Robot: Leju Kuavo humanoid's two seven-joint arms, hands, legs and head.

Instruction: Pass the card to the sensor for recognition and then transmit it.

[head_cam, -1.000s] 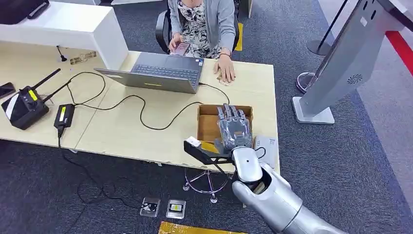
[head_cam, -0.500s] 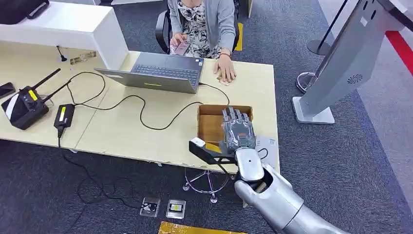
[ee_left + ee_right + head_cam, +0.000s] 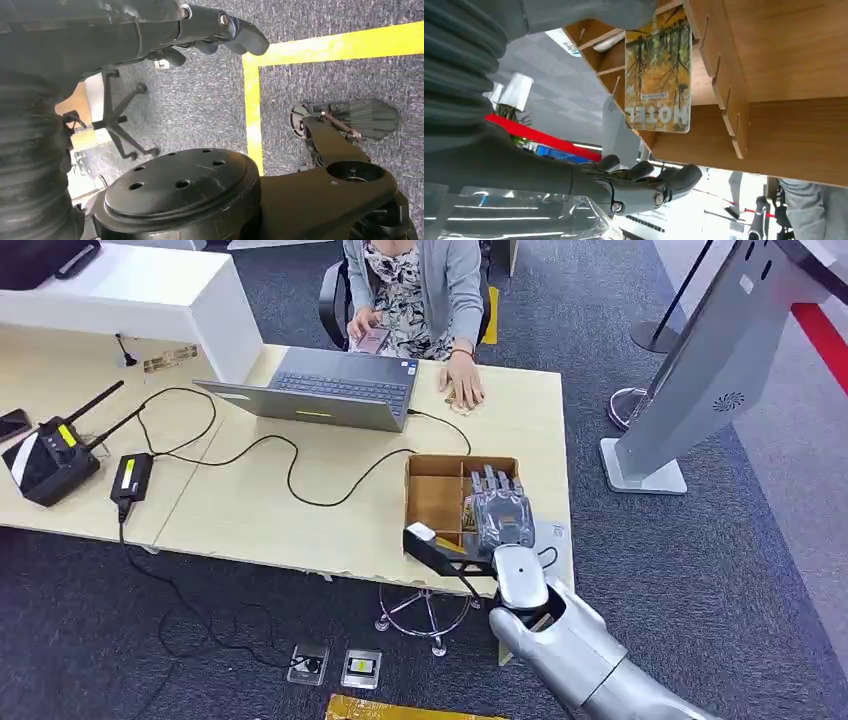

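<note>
The right hand (image 3: 498, 515) is hovering over the wooden divided box (image 3: 436, 492) near the table's (image 3: 250, 510) front edge. In the right wrist view the hotel card (image 3: 657, 75) is standing in a slot just beside the thumb (image 3: 574, 15), long axis running into the box. Its fingers (image 3: 649, 182) are extending loosely apart, gripping nothing. The left hand (image 3: 220, 30), fingers extended, is hanging over the carpet, well apart, so the right looks nearer.

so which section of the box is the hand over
The right section of the wooden box: the right hand covers most of it, while the left section lies uncovered.
</note>
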